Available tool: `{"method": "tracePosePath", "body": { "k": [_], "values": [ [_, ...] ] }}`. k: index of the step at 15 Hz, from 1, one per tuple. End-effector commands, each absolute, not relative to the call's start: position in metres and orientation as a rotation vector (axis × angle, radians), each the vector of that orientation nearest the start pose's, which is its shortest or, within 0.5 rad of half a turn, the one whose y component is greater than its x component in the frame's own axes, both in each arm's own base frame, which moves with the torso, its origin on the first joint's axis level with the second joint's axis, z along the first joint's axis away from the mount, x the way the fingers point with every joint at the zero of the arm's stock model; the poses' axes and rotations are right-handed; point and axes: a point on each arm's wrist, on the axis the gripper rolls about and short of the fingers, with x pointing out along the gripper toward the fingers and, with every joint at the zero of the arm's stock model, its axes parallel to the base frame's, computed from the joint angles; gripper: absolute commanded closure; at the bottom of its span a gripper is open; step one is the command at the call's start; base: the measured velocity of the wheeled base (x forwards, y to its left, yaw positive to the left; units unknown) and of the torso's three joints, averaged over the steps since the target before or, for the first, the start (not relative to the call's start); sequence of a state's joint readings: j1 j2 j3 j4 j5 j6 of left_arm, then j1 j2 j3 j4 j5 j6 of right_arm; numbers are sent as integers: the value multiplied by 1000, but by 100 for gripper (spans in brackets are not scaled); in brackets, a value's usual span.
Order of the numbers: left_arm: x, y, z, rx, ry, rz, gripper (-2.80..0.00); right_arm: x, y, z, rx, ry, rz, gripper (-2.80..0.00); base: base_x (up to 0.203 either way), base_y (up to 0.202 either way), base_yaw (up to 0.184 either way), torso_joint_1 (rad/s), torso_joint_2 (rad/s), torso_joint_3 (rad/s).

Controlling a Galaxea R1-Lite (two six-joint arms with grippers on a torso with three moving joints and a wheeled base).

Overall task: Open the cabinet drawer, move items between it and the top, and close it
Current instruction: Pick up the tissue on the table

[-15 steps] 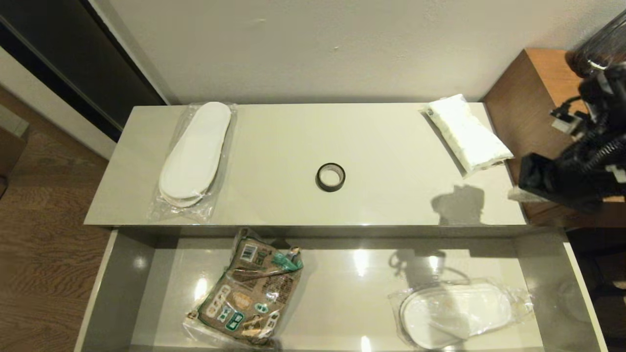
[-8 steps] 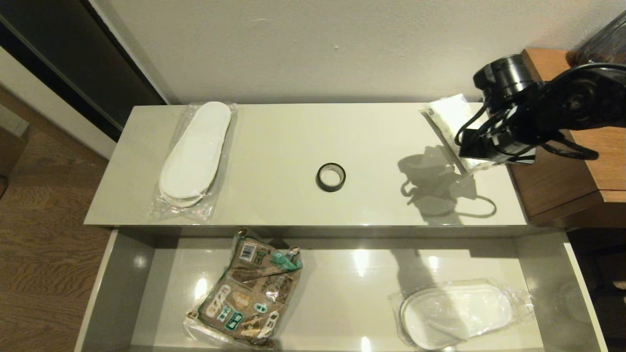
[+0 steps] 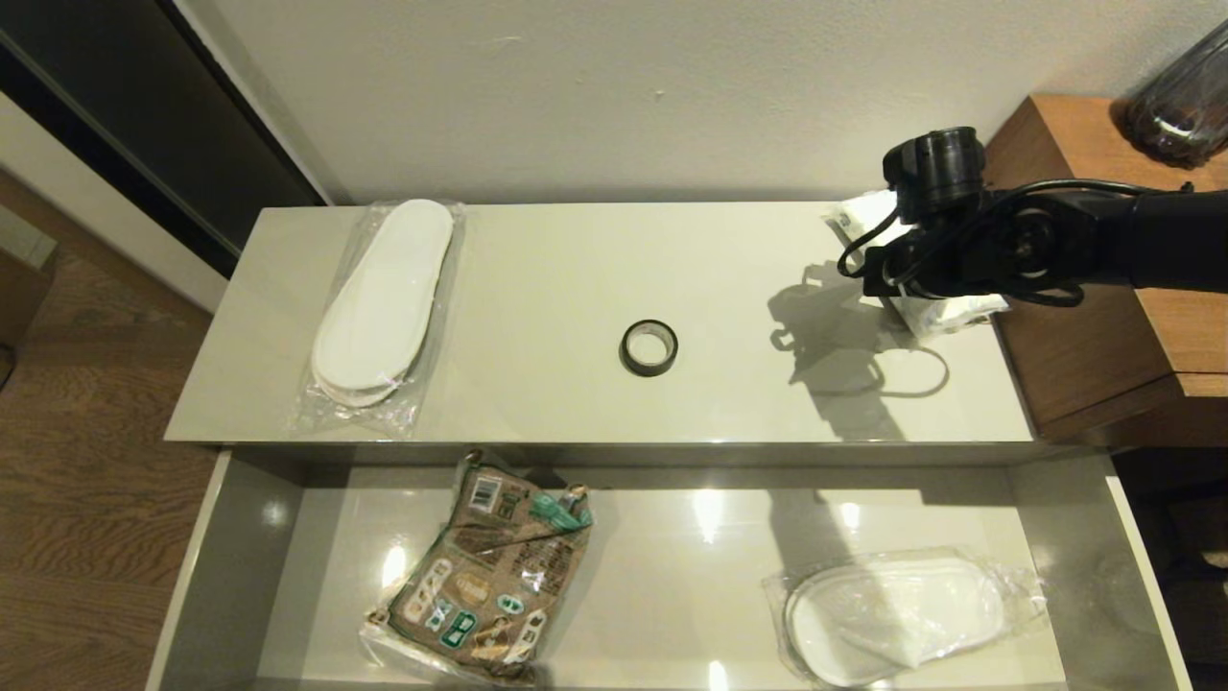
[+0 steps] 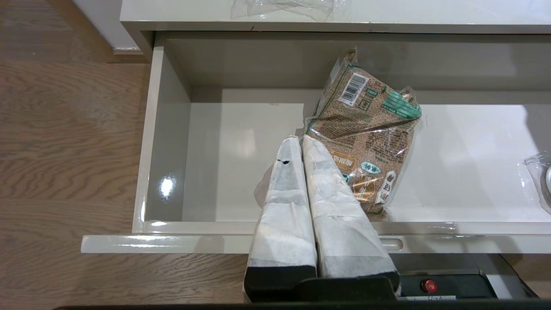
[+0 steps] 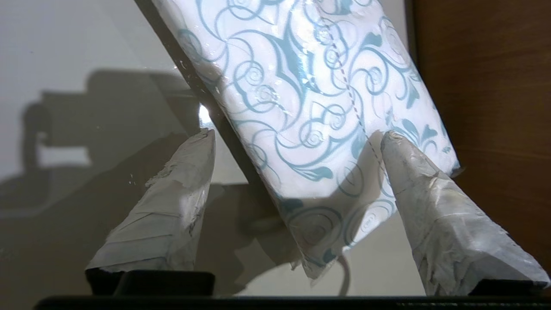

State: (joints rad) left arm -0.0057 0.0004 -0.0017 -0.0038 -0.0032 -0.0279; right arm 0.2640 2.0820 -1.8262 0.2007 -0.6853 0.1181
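Note:
The cabinet drawer [image 3: 691, 576] stands pulled out below the top [image 3: 576, 278]. On the top lie bagged white slippers [image 3: 384, 302] at the left, a black tape roll [image 3: 649, 347] in the middle and a white tissue pack [image 3: 945, 312] with blue swirls at the right. My right gripper [image 3: 907, 274] hovers over that pack [image 5: 310, 99]; it is open [image 5: 297, 134], one finger over the pack and the other beside it over the panel. A second bagged slipper pair [image 3: 897, 619] lies at the drawer's right. My left gripper [image 4: 300, 140] is shut and empty over the drawer's front edge [image 4: 193, 241].
A brown printed snack bag [image 3: 489, 576] lies in the drawer's left half, just beyond the left fingers [image 4: 370, 129]. Brown wooden furniture [image 3: 1074, 355] with a dark glass vessel [image 3: 1180, 96] adjoins the top's right end. A wall runs behind.
My right arm has swung in from over the wooden furniture to above the tissue pack, then shifted a little further left. The items have not moved.

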Motion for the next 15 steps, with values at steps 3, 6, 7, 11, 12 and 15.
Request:
{"method": "tracePosePath", "body": {
  "k": [3,6,7,11,12,15],
  "values": [
    [-23,0,76,-28,-4,-9,0,424,98,226,-134,421,-461,-280,0,0,0,0,0,0],
    [-23,0,76,-29,-4,-9,0,431,95,221,-136,411,-483,-280,0,0,0,0,0,0],
    [-23,0,76,-29,-4,-8,0,434,95,222,-135,386,-500,-280,0,0,0,0,0,0],
    [-23,0,76,-28,-4,-9,0,436,95,225,-147,359,-517,0,0,0,0,0,0,0],
    [-23,0,76,-28,-4,-9,0,436,95,225,-146,361,-519,0,0,0,0,0,0,0],
    [-23,0,76,-28,-4,-9,0,430,93,225,-141,376,-519,0,0,0,0,0,0,0]
  ]
}}
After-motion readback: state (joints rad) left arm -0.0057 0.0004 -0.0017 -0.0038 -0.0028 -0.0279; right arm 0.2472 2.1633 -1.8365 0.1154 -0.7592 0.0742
